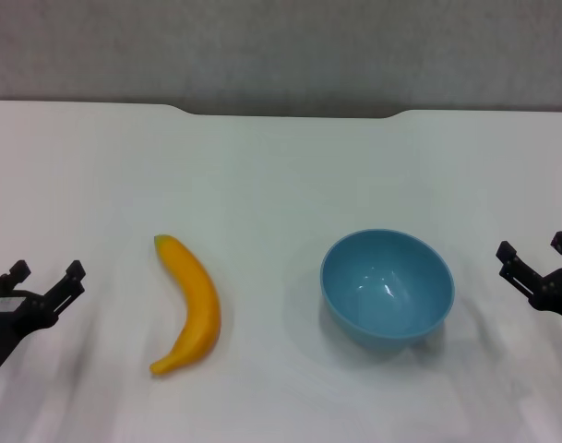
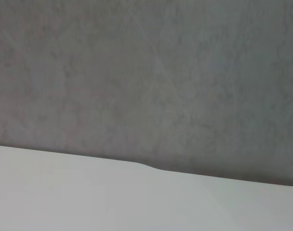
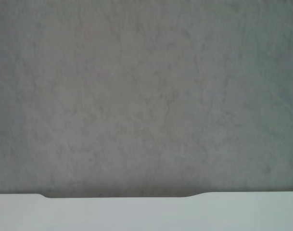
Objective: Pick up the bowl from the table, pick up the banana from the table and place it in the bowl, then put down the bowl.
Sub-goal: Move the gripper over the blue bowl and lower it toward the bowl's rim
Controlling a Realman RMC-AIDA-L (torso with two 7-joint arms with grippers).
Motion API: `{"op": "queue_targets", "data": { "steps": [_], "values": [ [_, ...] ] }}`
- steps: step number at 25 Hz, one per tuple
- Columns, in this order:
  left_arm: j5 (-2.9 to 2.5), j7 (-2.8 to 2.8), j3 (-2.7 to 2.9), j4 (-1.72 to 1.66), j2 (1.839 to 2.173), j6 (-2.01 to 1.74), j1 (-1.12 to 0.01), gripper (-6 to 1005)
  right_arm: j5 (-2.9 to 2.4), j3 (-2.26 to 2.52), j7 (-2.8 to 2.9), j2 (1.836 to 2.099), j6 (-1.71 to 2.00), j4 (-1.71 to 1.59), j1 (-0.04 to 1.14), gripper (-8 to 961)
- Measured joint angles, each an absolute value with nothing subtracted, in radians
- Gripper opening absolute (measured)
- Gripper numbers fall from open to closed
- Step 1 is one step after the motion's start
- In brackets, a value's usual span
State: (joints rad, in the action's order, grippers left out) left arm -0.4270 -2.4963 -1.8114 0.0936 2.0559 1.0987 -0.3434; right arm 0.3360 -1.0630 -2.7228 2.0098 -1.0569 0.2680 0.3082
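left claw point(image 1: 48, 279) spread, banana point(image 1: 192, 305) near, bowl point(image 1: 388, 288) beyond

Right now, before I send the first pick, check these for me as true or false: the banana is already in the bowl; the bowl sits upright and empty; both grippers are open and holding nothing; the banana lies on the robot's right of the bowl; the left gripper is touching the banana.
1. The banana is already in the bowl. False: it lies on the table, apart from the bowl.
2. The bowl sits upright and empty. True.
3. The left gripper and right gripper are open and hold nothing. True.
4. The banana lies on the robot's right of the bowl. False: it is on the robot's left of it.
5. The left gripper is touching the banana. False: bare table shows between them.
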Motion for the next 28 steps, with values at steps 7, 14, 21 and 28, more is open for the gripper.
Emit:
{"op": "queue_targets", "data": {
  "steps": [7, 14, 21, 28],
  "values": [
    [-0.422, -2.550, -1.817, 0.093, 2.052, 1.067, -0.340, 908, 0.335, -1.063, -2.723, 2.009, -1.057, 0.273, 0.308, 906],
    [-0.421, -2.541, -1.814, 0.093, 2.052, 1.042, -0.340, 908, 0.330, -1.057, -2.723, 2.008, -1.055, 0.279, 0.308, 905],
    [-0.445, -2.403, -1.770, 0.189, 2.041, 1.063, -0.306, 908, 0.278, -1.052, -2.677, 1.989, -1.034, 0.358, 0.299, 906],
    [-0.603, -2.149, -1.736, 0.554, 2.034, 0.938, -0.183, 908, 0.178, -1.066, -2.589, 1.889, -0.735, 0.690, 0.251, 906]
  ]
}}
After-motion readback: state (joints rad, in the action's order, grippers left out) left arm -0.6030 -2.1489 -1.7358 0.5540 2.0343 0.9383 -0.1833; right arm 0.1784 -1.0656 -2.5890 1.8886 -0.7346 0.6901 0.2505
